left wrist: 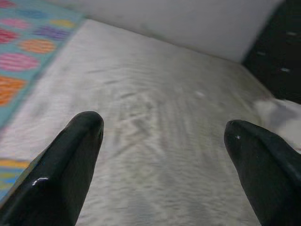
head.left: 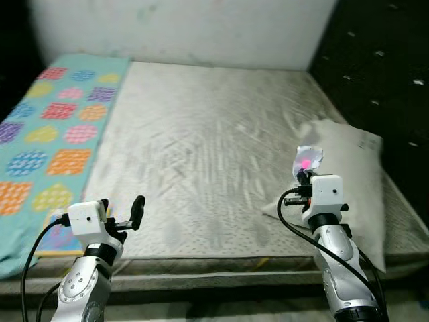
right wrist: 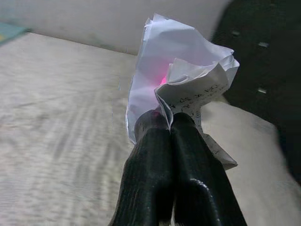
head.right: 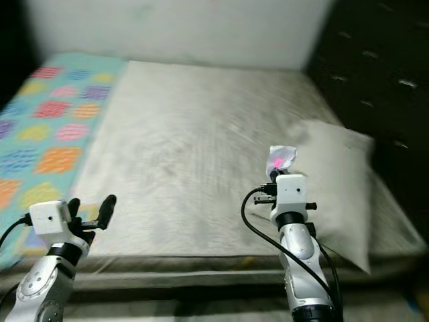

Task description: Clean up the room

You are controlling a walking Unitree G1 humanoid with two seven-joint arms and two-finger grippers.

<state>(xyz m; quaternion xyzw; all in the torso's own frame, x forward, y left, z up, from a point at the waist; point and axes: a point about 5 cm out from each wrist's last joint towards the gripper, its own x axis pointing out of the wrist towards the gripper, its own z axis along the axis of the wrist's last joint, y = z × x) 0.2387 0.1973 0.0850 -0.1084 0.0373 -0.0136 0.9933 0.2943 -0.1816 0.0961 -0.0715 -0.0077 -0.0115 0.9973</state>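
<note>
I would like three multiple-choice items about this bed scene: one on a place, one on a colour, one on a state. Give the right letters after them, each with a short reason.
1. Where does the pillow lie on the mattress?
A. on the robot's right side
B. on the robot's left side
C. in the middle

2. What is the ground colour of the patterned blanket?
A. black
B. teal
C. red

3. How is the right gripper?
A. open, holding nothing
B. shut on crumpled paper
C. shut on the pillow

Key:
1 A, the pillow is by the mattress's right edge, near the dark wall.
2 B, the colourful patches sit on teal cloth.
3 B, the closed fingers pinch the crumpled paper; the left gripper is open.
</note>
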